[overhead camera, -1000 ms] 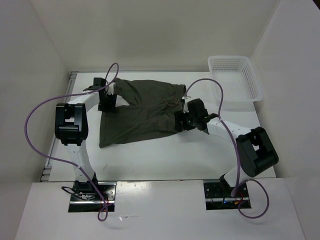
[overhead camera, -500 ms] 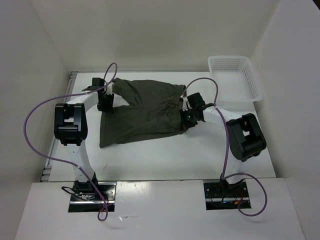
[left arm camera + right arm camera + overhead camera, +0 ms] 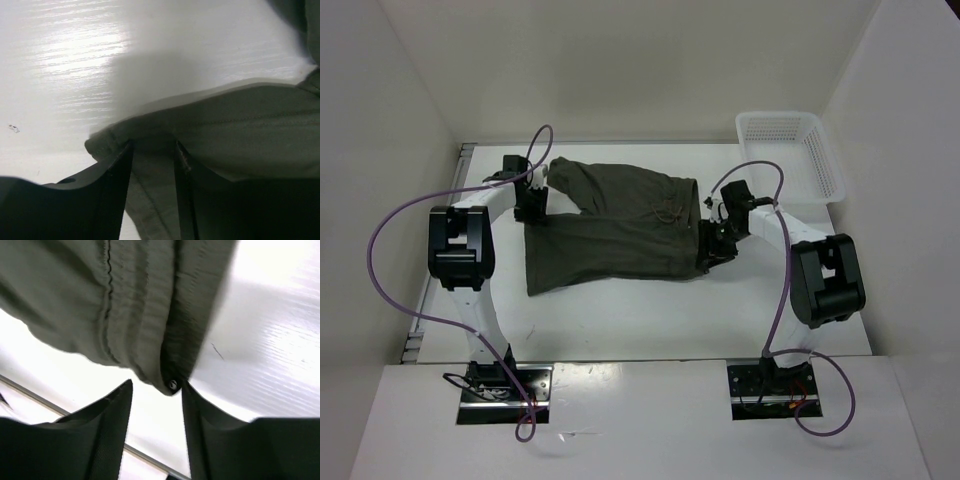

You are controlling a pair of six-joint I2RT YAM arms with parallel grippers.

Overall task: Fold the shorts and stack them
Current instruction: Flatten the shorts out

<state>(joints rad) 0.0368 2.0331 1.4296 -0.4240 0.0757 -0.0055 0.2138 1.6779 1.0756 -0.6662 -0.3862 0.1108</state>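
The dark olive-green, wrinkly cloth shorts (image 3: 615,235) lie spread on the white table (image 3: 640,325), in its far middle part; the two legs point to the left and the waistband is at the right side.

The left claw (image 3: 532,205) stands at the left edge of the shorts, between the two legs; in the left wrist view its dark fingers (image 3: 112,190) are partly open over the flat cloth by the corner of the hem (image 3: 150,150).

The right claw (image 3: 712,248) is at the near corner of the waistband; in the right wrist view it is partly open at the gathered waistband (image 3: 150,340), and a small metal eyelet (image 3: 173,385) shows just at the fingertips.

A white plastic mesh basket (image 3: 827,160) stands at the far right corner of the table, apart from the shorts.
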